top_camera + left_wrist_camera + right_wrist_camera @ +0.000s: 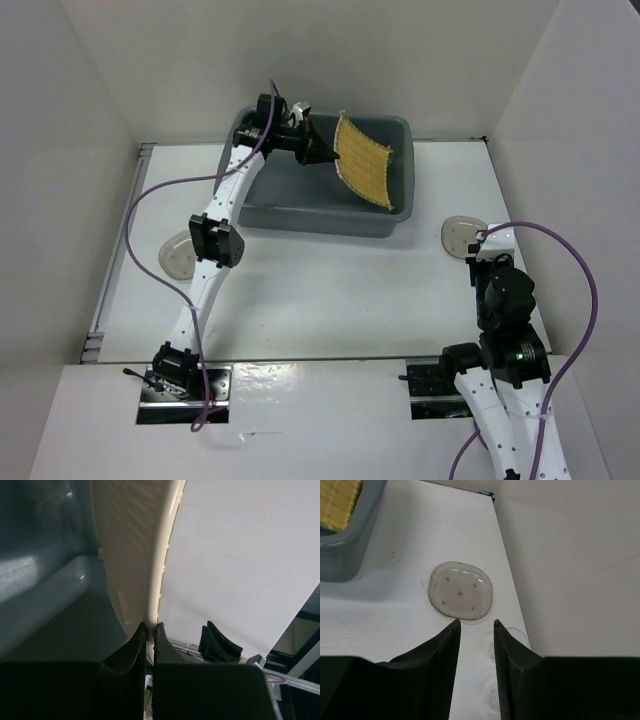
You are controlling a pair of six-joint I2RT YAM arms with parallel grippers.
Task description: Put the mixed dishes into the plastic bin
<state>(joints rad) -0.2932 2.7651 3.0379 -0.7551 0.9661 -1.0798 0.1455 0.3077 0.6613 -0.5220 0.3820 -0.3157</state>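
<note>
Top external view, mat first. The square yellow mat (365, 160) hangs inside the opening of the plastic bin (300, 210), over its right half. It is tilted, with its high edge toward the far wall and its low corner close to the near right rim. I cannot tell whether that corner touches the wall.

- Hold: my left claw (325, 153) is clamped on the mat's left edge. The left wrist view shows both jaws pressed flat on the thin pale border, no gap between them.
- Direction: the mat runs away from the left claw to the right. Being square, it has no long axis. The bin's long axis runs left-right across the counter (330, 290), so there is spare room on the left.
- Judgement: the release turns on the low corner. The mat should clear the right rim and go down flat.
- Materials: the mat is woven, ribbed in fine strips, stiff enough to hold a slight curve, and likely light. The bin is smooth dark grey plastic with rounded corners and a flared rim.

Outward from the bin:
- One smoky translucent saucer (461, 591) sits on the counter right of the bin, just ahead of my right claw (476, 623), whose jaws stand apart and empty. It is shallow, glossy, dotted underneath.
- A second saucer (178, 254) lies left of the bin beside my left forearm, so the left arm is nearer to it.
</note>
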